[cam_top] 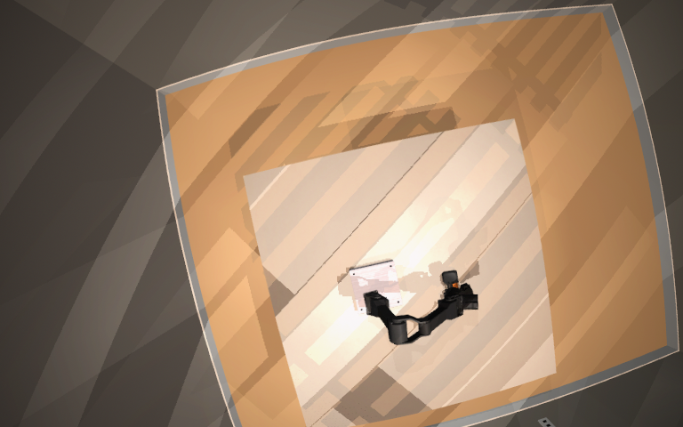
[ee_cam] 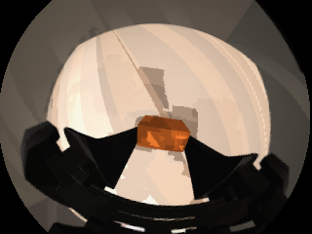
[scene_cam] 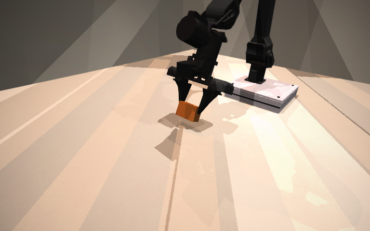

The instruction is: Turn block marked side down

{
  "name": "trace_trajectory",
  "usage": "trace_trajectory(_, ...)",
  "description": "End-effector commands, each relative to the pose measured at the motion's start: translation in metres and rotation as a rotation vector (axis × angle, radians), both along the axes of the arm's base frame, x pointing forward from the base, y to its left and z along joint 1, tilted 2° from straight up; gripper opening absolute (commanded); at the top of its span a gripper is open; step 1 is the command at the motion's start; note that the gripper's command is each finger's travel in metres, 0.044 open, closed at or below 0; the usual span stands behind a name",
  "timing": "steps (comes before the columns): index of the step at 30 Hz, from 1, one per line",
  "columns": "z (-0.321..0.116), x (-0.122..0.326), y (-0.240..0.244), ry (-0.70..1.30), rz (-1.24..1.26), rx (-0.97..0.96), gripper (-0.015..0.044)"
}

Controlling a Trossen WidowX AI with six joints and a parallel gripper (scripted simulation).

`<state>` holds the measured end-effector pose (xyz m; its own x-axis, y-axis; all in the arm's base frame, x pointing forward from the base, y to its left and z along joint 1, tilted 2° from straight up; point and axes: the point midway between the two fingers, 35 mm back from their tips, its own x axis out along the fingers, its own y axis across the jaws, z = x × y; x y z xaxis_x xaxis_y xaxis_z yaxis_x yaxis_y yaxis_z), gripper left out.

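The orange block (cam_top: 455, 285) (scene_cam: 186, 111) (ee_cam: 163, 140) is small and box-shaped. My gripper (scene_cam: 190, 106) (ee_cam: 162, 133) is shut on it, with one finger against each end. In the exterior view the block is tilted and hangs a little above the table (cam_top: 322, 201) (scene_cam: 122, 176) (ee_cam: 161, 44), with shadows below it. In the top view the arm covers most of the block. I cannot tell which face is the marked side; the face toward the wrist camera has uneven bright patches.
The arm's pale base plate (cam_top: 374, 279) (scene_cam: 275, 91) stands behind and to the right of the gripper in the exterior view. An orange-brown floor (cam_top: 594, 226) with a grey border surrounds the table in the top view. Striped shadows cross the table.
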<state>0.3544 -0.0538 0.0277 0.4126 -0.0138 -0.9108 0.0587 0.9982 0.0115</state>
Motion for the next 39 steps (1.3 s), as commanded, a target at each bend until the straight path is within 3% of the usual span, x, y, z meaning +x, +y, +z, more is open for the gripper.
trace_trajectory(1, 0.002, -0.002, 0.001, -0.064, 0.001, -0.002, 0.0000)
trace_trajectory(39, -0.041, 0.009, -0.001, -0.519, -0.008, -0.027, 0.0000)
